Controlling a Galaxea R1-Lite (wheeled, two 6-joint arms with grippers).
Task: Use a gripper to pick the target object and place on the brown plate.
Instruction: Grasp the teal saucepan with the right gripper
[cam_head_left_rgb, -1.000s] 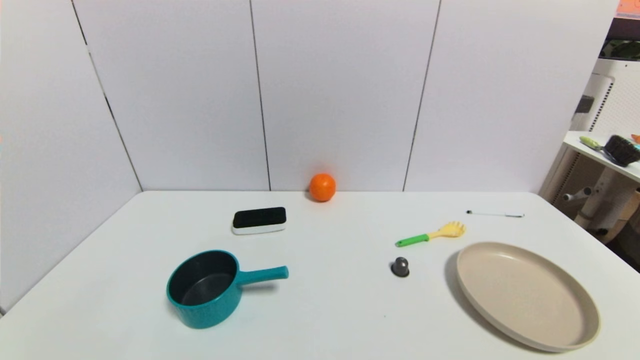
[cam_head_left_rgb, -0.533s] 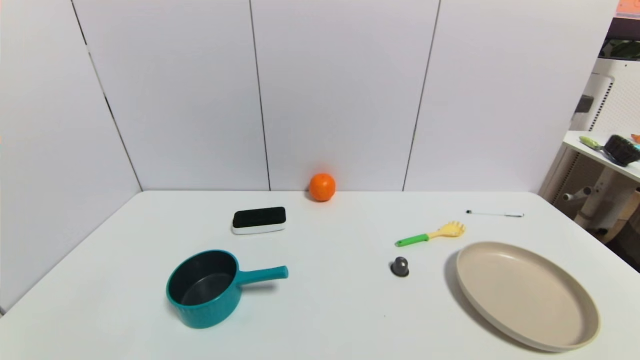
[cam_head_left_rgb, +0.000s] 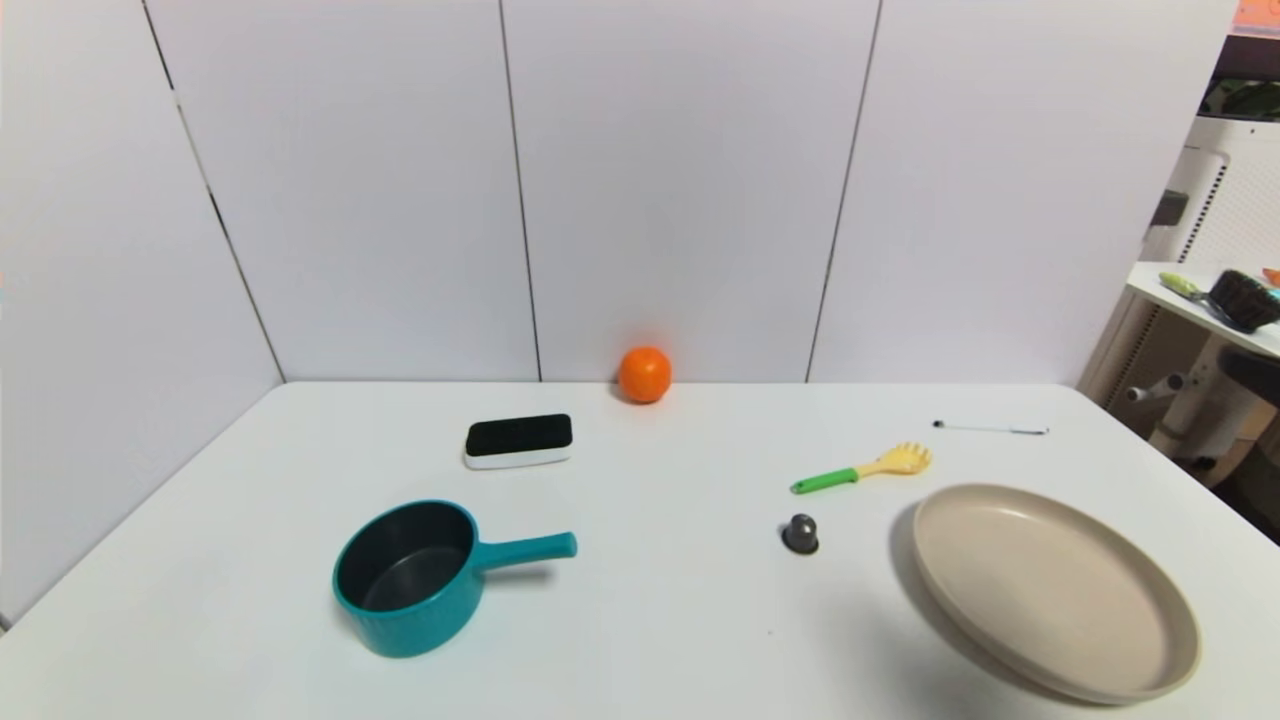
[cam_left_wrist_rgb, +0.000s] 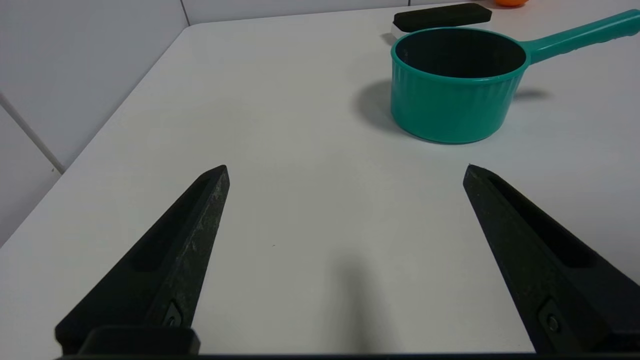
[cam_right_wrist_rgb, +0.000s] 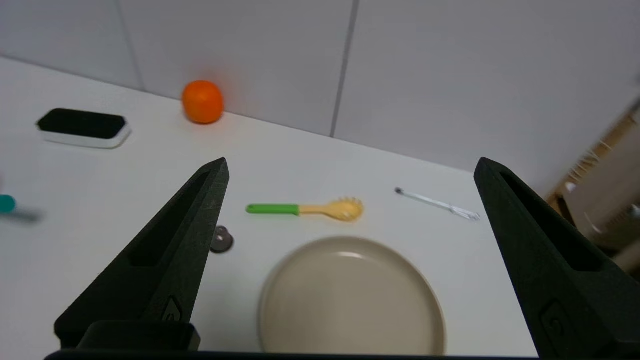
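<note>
The saucepan (cam_head_left_rgb: 405, 578) stands upright on the near left part of the white table (cam_head_left_rgb: 650, 620), its handle pointing right. It touches nothing else. The brown plate (cam_head_left_rgb: 1055, 590) lies on the near right of the table, well apart from the saucepan. Between them, nearer the plate, sits a small grey capsule (cam_head_left_rgb: 800, 533). A green-handled yellow fork (cam_head_left_rgb: 865, 468) lies just beyond the capsule, and a thin white pen (cam_head_left_rgb: 990, 429) lies farther right. A black-topped eraser (cam_head_left_rgb: 518, 440) rests beyond the saucepan, and an orange ball (cam_head_left_rgb: 644, 374) sits against the far wall.

The left gripper (cam_left_wrist_rgb: 345, 170) hangs low over the near left table edge, jaws spread wide and holding nothing; the saucepan (cam_left_wrist_rgb: 457, 85) stands ahead of it. The right gripper (cam_right_wrist_rgb: 350, 167) hangs above the near side of the plate (cam_right_wrist_rgb: 352, 297), jaws spread wide and holding nothing.
</note>
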